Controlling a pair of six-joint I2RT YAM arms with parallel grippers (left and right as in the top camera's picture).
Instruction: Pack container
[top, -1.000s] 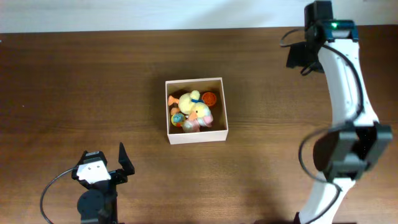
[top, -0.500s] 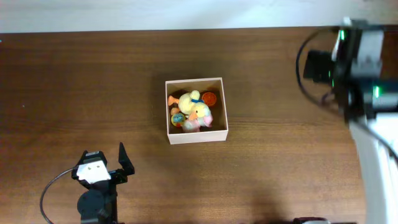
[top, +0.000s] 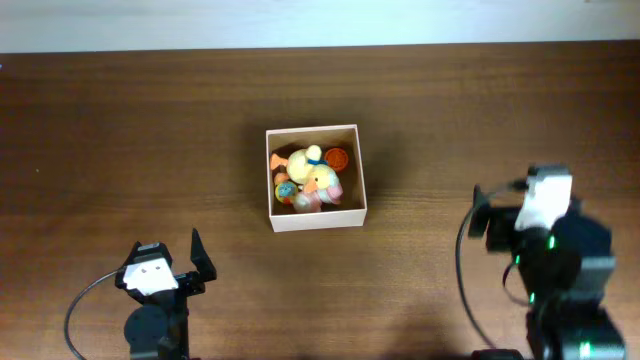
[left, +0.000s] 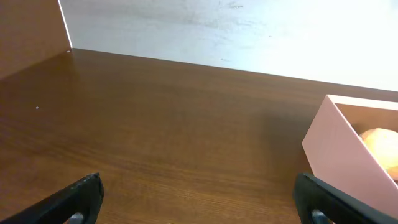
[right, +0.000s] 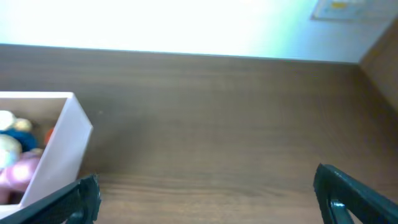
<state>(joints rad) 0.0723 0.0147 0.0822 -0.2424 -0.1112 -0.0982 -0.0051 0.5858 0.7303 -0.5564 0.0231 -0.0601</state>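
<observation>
The container (top: 318, 217) is a square shallow box with white-pinkish walls at the table's middle. It holds a yellow plush duck (top: 316, 176) and several small colourful toys. My left gripper (top: 165, 254) is open and empty at the front left; in its wrist view (left: 199, 194) the container's pink wall (left: 336, 149) stands ahead to the right. My right gripper (top: 510, 210) is open and empty at the front right; in its wrist view (right: 208, 194) the container's white wall (right: 59, 155) stands at the left with toys showing inside.
The brown wooden table (top: 130, 130) ends at a pale wall along the far edge (top: 320, 45). Bare wood lies between each gripper and the container.
My right arm has swung from the far right back corner down to the front right of the table. The left arm and the container have not moved.
</observation>
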